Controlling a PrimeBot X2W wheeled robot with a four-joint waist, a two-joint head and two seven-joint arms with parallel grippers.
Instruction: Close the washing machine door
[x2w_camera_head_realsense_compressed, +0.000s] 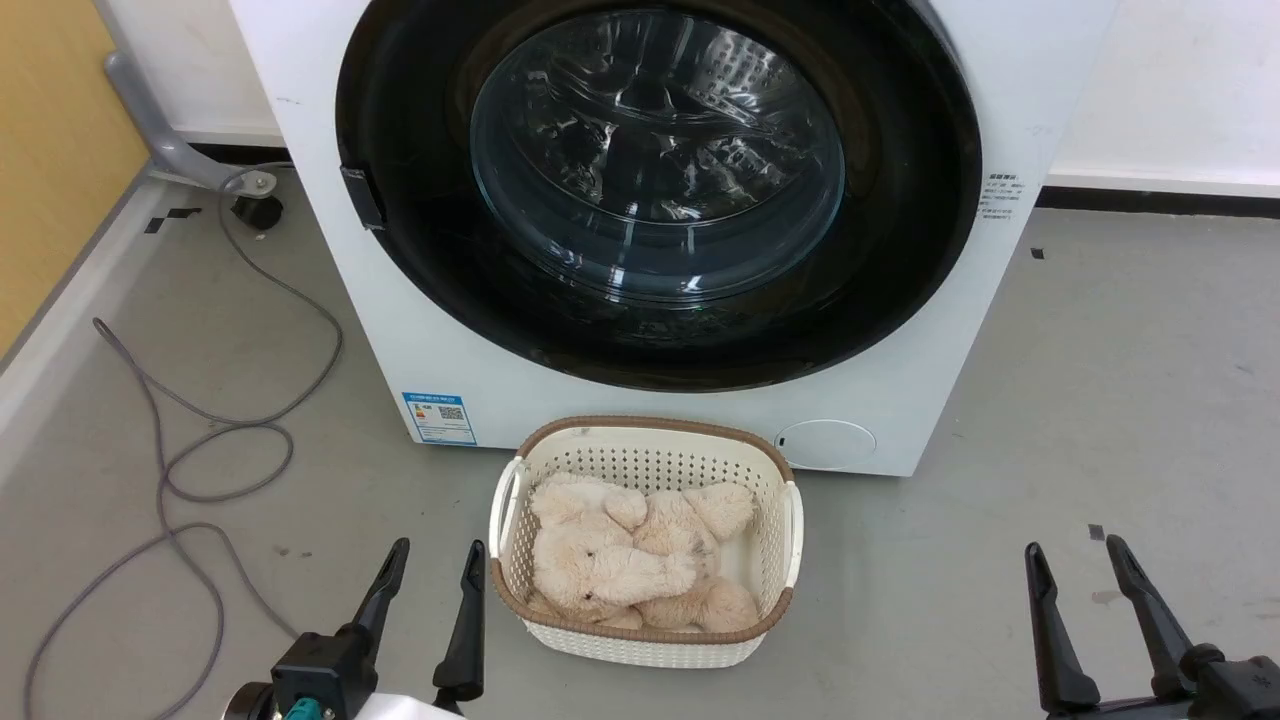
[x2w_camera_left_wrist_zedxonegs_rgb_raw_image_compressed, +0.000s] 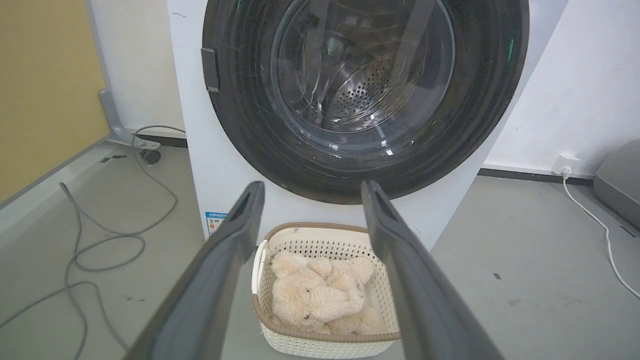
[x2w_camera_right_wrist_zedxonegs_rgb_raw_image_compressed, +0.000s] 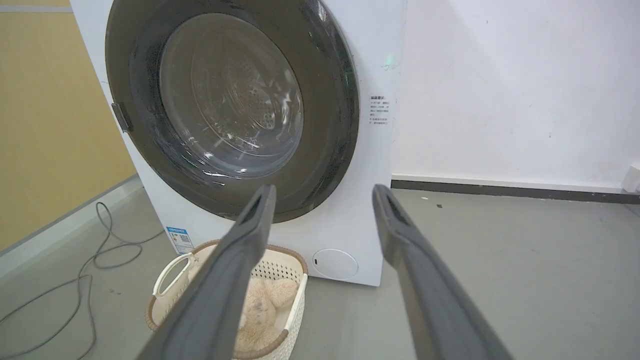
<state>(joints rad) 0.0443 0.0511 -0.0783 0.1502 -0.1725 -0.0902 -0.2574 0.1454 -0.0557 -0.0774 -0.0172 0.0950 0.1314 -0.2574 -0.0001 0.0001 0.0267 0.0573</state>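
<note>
The washing machine (x2w_camera_head_realsense_compressed: 350, 300) (x2w_camera_left_wrist_zedxonegs_rgb_raw_image_compressed: 200, 165) (x2w_camera_right_wrist_zedxonegs_rgb_raw_image_compressed: 365, 150) is a white box straight ahead of me. The washing machine door (x2w_camera_head_realsense_compressed: 900, 200) (x2w_camera_left_wrist_zedxonegs_rgb_raw_image_compressed: 490, 100) (x2w_camera_right_wrist_zedxonegs_rgb_raw_image_compressed: 330, 115), black-rimmed with a bulging glass bowl, lies flush against the machine's front, its latch at the left edge. Through the glass the steel drum shows. My left gripper (x2w_camera_head_realsense_compressed: 437, 558) (x2w_camera_left_wrist_zedxonegs_rgb_raw_image_compressed: 312, 190) stands open low at the left, just left of the basket, nothing between its fingers. My right gripper (x2w_camera_head_realsense_compressed: 1078, 552) (x2w_camera_right_wrist_zedxonegs_rgb_raw_image_compressed: 324, 194) stands open at the lower right over bare floor, well short of the machine.
A cream basket (x2w_camera_head_realsense_compressed: 770, 570) (x2w_camera_left_wrist_zedxonegs_rgb_raw_image_compressed: 265, 330) (x2w_camera_right_wrist_zedxonegs_rgb_raw_image_compressed: 295, 295) holding plush toys (x2w_camera_head_realsense_compressed: 630, 570) sits on the floor against the machine's base. Grey cables (x2w_camera_head_realsense_compressed: 200, 450) loop across the floor at the left. A white cord (x2w_camera_left_wrist_zedxonegs_rgb_raw_image_compressed: 600, 225) runs to a wall socket on the right.
</note>
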